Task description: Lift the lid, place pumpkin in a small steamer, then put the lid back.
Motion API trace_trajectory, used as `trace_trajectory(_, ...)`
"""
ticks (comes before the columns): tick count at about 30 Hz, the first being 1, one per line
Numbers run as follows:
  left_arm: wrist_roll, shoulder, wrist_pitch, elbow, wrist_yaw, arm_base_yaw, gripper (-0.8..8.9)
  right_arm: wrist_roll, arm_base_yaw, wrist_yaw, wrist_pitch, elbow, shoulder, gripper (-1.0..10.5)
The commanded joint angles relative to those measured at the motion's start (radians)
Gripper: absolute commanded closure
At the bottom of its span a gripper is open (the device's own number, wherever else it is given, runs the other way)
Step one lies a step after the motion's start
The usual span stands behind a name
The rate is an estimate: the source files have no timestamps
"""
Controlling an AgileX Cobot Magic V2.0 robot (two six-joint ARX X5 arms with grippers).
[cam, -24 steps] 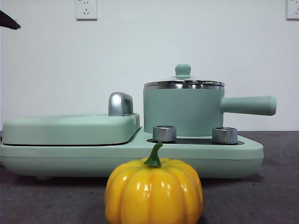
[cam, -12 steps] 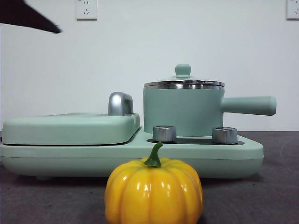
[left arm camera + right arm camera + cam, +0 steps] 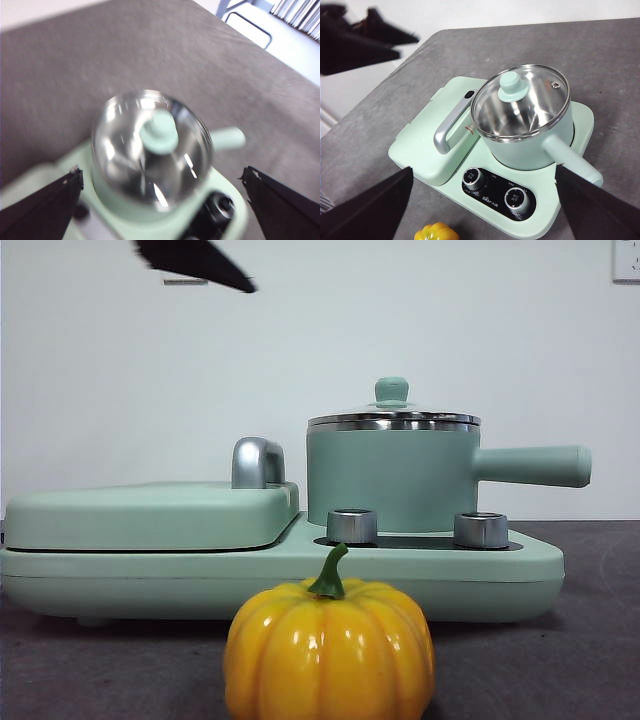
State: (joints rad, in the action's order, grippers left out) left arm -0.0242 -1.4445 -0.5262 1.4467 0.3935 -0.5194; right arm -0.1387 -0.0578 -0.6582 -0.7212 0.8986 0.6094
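The clear glass lid (image 3: 392, 420) with its mint knob sits closed on the small steamer (image 3: 390, 480), whose long handle points right. The yellow-orange pumpkin (image 3: 328, 650) stands on the table in front of the appliance, near the camera. My left gripper (image 3: 195, 262) shows as a black tip high at the upper left. In its blurred wrist view the left gripper (image 3: 162, 172) is open, with the lid (image 3: 155, 145) below and between its wide jaws, well apart. The right gripper (image 3: 484, 172) hangs open high above the steamer (image 3: 530, 150), lid (image 3: 520, 102) and pumpkin (image 3: 436, 232).
The steamer stands on a mint-green cooker base (image 3: 300, 580) with two steel knobs (image 3: 352, 525) in front. A flat grill cover (image 3: 150, 515) with a chrome handle (image 3: 257, 462) fills the base's left half. Grey table surface surrounds it.
The black tip of the left gripper has moved rightward along the top of the front view, from the left corner toward the steamer. Lid, steamer and pumpkin have not moved.
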Motion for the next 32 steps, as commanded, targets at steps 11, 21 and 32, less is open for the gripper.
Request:
trace_trajectory(11,-0.096,-0.286,0.281,0.105,-0.116,-0.124,2.96,-0.011,-0.002,-0.004,0.01,0.013,0.004,4.9)
trace_trajectory(21,-0.095,-0.396,0.361,0.105,-0.159,-0.177,3.22,-0.011,-0.002,-0.004,0.01,0.013,0.004,4.9)
trace_trajectory(32,-0.091,-0.421,0.272,0.105,-0.162,-0.177,3.25,-0.011,-0.002,-0.004,0.009,0.013,0.004,4.9)
